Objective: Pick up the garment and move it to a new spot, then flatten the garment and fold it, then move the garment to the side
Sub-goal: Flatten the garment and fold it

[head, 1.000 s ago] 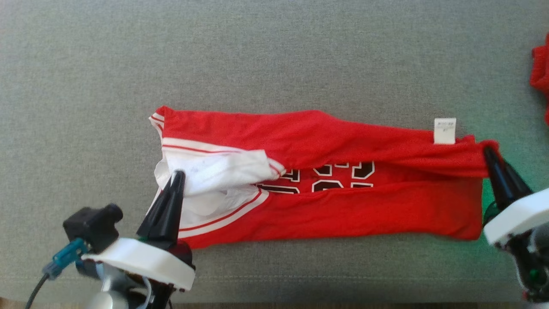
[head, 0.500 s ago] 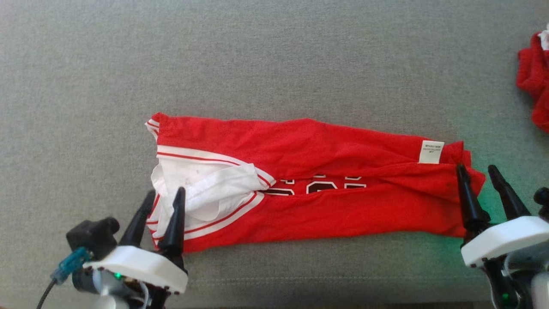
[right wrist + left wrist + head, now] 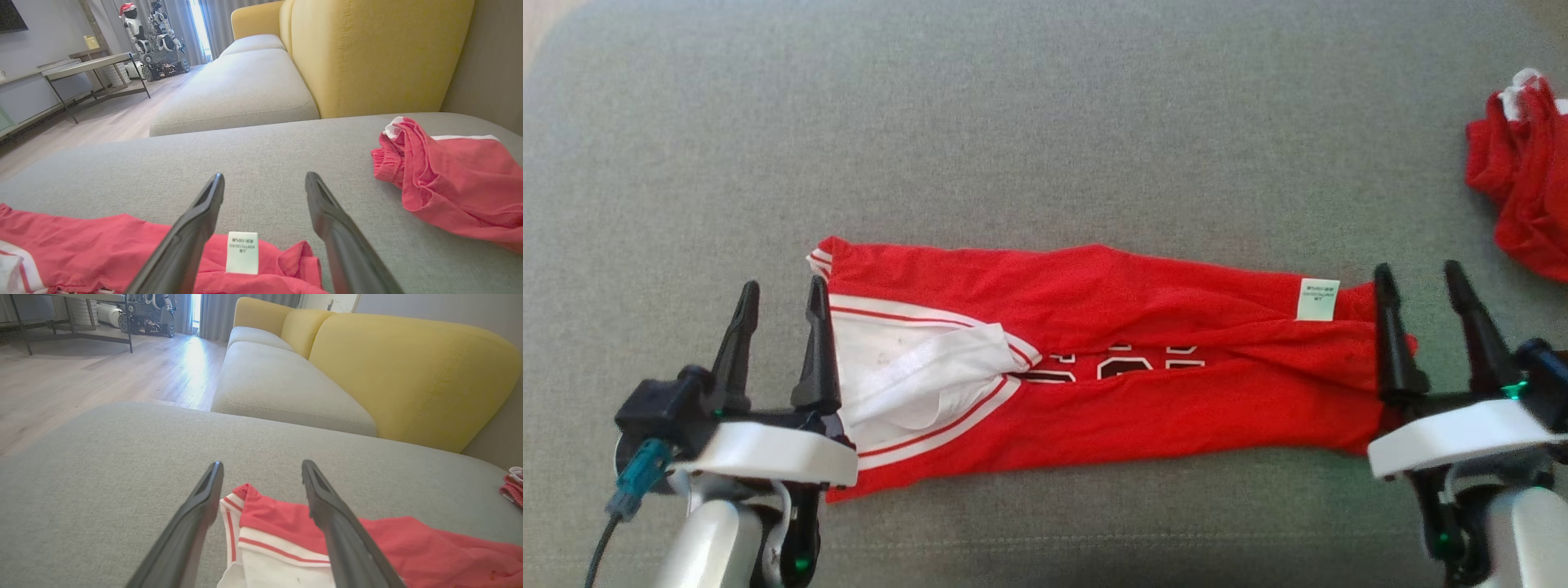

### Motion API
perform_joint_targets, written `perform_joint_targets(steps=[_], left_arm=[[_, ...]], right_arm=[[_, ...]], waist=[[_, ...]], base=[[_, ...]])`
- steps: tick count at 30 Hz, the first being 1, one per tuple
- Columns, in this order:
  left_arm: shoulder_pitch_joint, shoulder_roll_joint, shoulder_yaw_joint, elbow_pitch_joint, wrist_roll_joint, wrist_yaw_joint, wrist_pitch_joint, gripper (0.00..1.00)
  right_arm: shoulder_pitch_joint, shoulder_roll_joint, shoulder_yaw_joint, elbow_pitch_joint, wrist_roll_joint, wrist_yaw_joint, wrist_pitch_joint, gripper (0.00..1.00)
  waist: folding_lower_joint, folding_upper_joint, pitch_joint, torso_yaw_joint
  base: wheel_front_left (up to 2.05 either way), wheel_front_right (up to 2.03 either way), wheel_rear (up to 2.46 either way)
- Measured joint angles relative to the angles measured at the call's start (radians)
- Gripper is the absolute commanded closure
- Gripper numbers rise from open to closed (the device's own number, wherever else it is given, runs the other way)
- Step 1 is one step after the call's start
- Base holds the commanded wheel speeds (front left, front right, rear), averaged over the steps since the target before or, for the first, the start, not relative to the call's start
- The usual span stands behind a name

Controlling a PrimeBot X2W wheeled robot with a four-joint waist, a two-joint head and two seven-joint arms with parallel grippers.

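Note:
The garment [image 3: 1111,384] is a red jersey with white trim and dark numerals, folded into a long band across the grey cushion [image 3: 1045,139]. A white label [image 3: 1317,299] sticks up near its right end. My left gripper [image 3: 780,296] stands open at the band's left end, beside the white trim, with nothing between its fingers. In the left wrist view the jersey's corner [image 3: 261,514] lies below the open gripper [image 3: 261,467]. My right gripper [image 3: 1419,278] is open at the right end, holding nothing. Seen from the right wrist, the label [image 3: 242,252] lies between that gripper's [image 3: 264,179] fingers.
A second red garment [image 3: 1523,184] lies crumpled at the cushion's far right, also seen as a red heap [image 3: 449,183] in the right wrist view. Yellow sofa backrests [image 3: 408,371] stand behind the cushion. Wooden floor [image 3: 61,379] and a metal-legged table [image 3: 94,69] lie beyond.
Both grippers have opened and let go of the jersey's ends, then drawn back off the cloth. The jersey now lies flat. The head camera has shifted, showing more of the far red heap.

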Motion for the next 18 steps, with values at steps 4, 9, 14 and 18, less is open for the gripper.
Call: perform_joint_targets(steps=[4,9,14,18], left_arm=[[-0.006,-0.004,0.006,0.045,0.027,-0.017,-0.001,0.0],[0.006,-0.014,0.016,0.1,0.042,-0.034,-0.001,0.0],[0.029,-0.028,0.023,0.133,0.042,-0.042,-0.001,0.0],[0.039,-0.03,0.027,0.151,0.043,-0.046,-0.001,0.0]], right_arm=[[-0.001,0.0,0.036,0.032,-0.028,0.0,-0.018,0.0],[0.004,-0.002,0.063,0.062,-0.036,0.0,-0.043,0.0],[0.026,-0.002,0.073,0.068,-0.036,0.0,-0.051,0.0],[0.04,-0.002,0.076,0.074,-0.036,0.0,-0.052,0.0]], waist=[[0.0,0.0,-0.032,-0.004],[0.0,0.0,-0.07,-0.011],[0.0,0.0,-0.093,-0.012],[0.0,0.0,-0.103,-0.011]], base=[[0.0,0.0,0.0],[0.0,0.0,0.0],[0.0,0.0,0.0],[0.0,0.0,0.0]])
